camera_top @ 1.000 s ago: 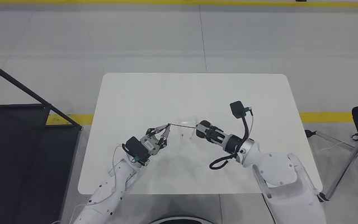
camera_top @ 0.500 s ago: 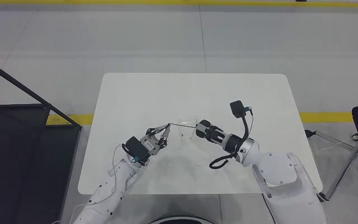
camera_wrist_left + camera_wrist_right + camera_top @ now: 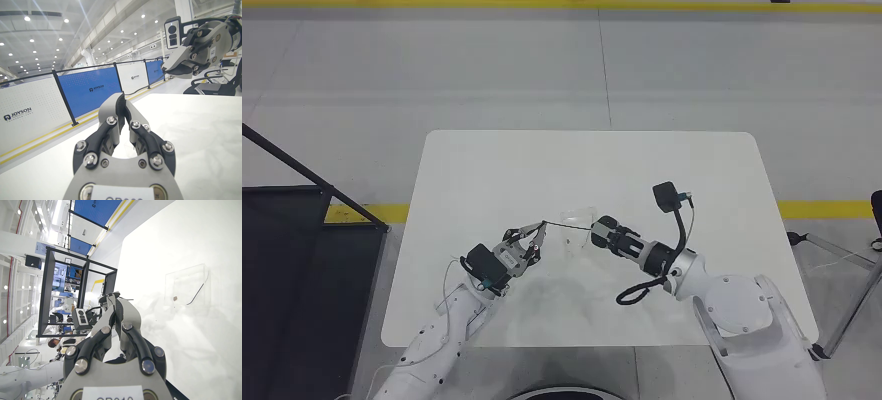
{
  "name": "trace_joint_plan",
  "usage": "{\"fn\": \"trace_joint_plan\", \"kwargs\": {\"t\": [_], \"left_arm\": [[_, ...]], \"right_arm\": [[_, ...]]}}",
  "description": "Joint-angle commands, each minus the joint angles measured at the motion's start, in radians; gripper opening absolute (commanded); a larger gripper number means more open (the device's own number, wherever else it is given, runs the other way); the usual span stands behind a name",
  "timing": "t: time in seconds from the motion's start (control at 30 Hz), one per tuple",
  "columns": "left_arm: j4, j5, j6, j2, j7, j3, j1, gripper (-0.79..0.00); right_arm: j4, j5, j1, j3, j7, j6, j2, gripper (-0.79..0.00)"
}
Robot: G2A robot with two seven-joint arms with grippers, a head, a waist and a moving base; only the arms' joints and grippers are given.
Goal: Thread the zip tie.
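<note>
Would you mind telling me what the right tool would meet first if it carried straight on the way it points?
Most likely the left tool, just beyond the tips of the right tool, with the zip tie strung between them. Depth is unclear, so it might pass narrowly beside.

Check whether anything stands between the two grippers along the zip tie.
Nothing visible does. The zip tie runs free through the air from the left gripper to the right gripper, both shut on it. The clear box sits on the table near the span, apparently not touching it.
</note>
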Motion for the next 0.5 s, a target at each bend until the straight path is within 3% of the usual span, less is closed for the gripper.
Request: {"fn": "trace_joint_plan", "kwargs": {"t": [0.0, 0.47], "left_arm": [[0.000, 0.000, 0.000, 0.000, 0.000, 0.000, 0.000, -0.785], [0.000, 0.000, 0.000, 0.000, 0.000, 0.000, 0.000, -0.785]], "right_arm": [[0.001, 0.006, 0.000, 0.000, -0.002, -0.003, 0.000, -0.785], [-0.004, 0.012, -0.012, 0.011, -0.007, -0.010, 0.004, -0.785]]}}
